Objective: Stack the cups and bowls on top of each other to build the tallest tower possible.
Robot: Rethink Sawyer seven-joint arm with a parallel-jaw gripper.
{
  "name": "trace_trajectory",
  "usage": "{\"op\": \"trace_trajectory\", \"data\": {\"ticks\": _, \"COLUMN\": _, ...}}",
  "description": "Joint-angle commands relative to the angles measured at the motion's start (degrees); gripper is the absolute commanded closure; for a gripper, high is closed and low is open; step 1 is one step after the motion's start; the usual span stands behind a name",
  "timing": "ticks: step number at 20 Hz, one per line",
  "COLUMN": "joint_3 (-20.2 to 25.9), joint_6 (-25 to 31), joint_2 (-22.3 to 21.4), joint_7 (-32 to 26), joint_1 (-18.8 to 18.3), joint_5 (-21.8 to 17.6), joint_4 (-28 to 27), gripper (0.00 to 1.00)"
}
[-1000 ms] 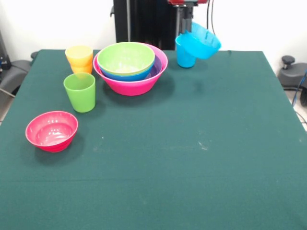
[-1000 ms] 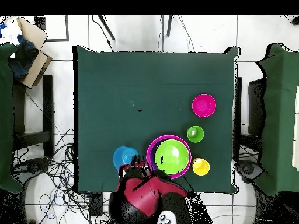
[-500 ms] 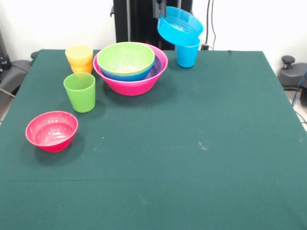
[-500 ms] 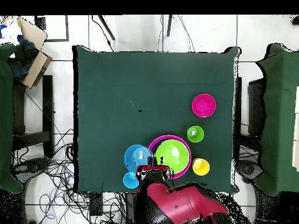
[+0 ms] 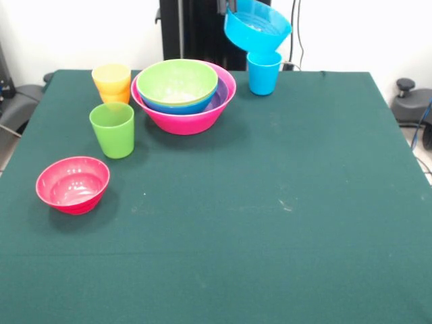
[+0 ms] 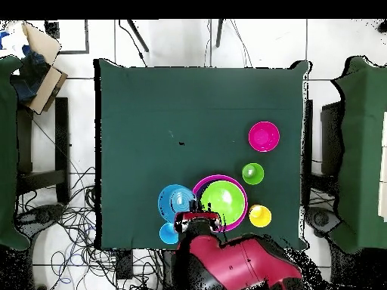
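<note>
Green cloth table (image 5: pixel 270 223) before a white wall; cables on the tiled floor around it.

Light blue bowl (image 5: pixel 256 25): in the air, tilted, above the blue cup (image 5: pixel 263 73) at the far edge and just beside the pink bowl (image 5: pixel 185 118). The gripper (image 6: pixel 197 220) pinched it at the rim. Judged light, stiff and glossy, so liable to slip or swing; the rim was the only hold, and a firm pinch there seemed best.

Count:
- Bowls, five visible: pink, with a blue bowl (image 5: pixel 177 105) and green bowl (image 5: pixel 177 81) nested in it and a purple edge showing between; red bowl (image 5: pixel 73 183) alone, well apart; light blue, held.
- Cups, four: blue; green cup (image 5: pixel 113 129); yellow cup (image 5: pixel 111 78) nested in orange cup (image 5: pixel 116 96).
</note>
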Motion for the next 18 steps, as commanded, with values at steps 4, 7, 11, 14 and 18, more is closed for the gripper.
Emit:
{"op": "trace_trajectory", "data": {"ticks": 4, "joint_3": 11.4, "joint_6": 7.74, "joint_2": 2.02, "joint_7": -11.83, "joint_1": -2.89, "joint_5": -4.07, "joint_4": 1.77, "gripper": 1.0}}
{"op": "trace_trajectory", "data": {"ticks": 7, "joint_3": 12.63, "joint_6": 8.15, "joint_2": 3.29, "joint_7": -12.38, "joint_1": -4.83, "joint_5": -5.93, "joint_4": 1.3, "gripper": 1.0}}
{"op": "trace_trajectory", "data": {"ticks": 11, "joint_3": 13.75, "joint_6": 9.09, "joint_2": 5.17, "joint_7": -13.26, "joint_1": -7.78, "joint_5": -9.29, "joint_4": 0.29, "gripper": 1.0}}
{"op": "trace_trajectory", "data": {"ticks": 14, "joint_3": 16.62, "joint_6": 10.88, "joint_2": 6.4, "joint_7": -15.67, "joint_1": -11.75, "joint_5": -10.01, "joint_4": -0.58, "gripper": 1.0}}
{"op": "trace_trajectory", "data": {"ticks": 18, "joint_3": 21.3, "joint_6": 13.85, "joint_2": 8.45, "joint_7": -19.39, "joint_1": -17.7, "joint_5": -9.92, "joint_4": -1.88, "gripper": 1.0}}
